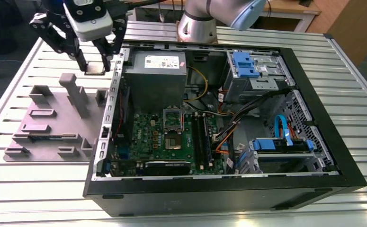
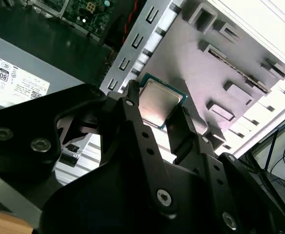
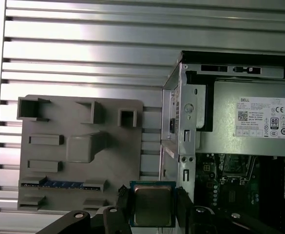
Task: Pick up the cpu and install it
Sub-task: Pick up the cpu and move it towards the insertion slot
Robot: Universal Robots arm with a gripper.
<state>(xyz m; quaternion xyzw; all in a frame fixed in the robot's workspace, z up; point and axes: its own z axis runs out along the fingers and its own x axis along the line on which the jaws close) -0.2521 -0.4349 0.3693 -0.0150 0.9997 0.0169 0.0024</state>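
A slatted aluminium table point(image 1: 31, 189) carries everything and stretches out under the gripper point(image 1: 95, 67) on all sides. Directly below the gripper, and reaching away from it toward the exterior view's left, a grey fixture plate point(image 1: 50, 127) with raised blocks and slots lies flat on the slats. Just beside the gripper on its other side, an open black computer case point(image 1: 221, 191) lies on its side, its near wall close to the plate's edge.

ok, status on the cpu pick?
Gripper shut on cpu. Held in air beside grey fixture tray. Case side wall between it and motherboard.
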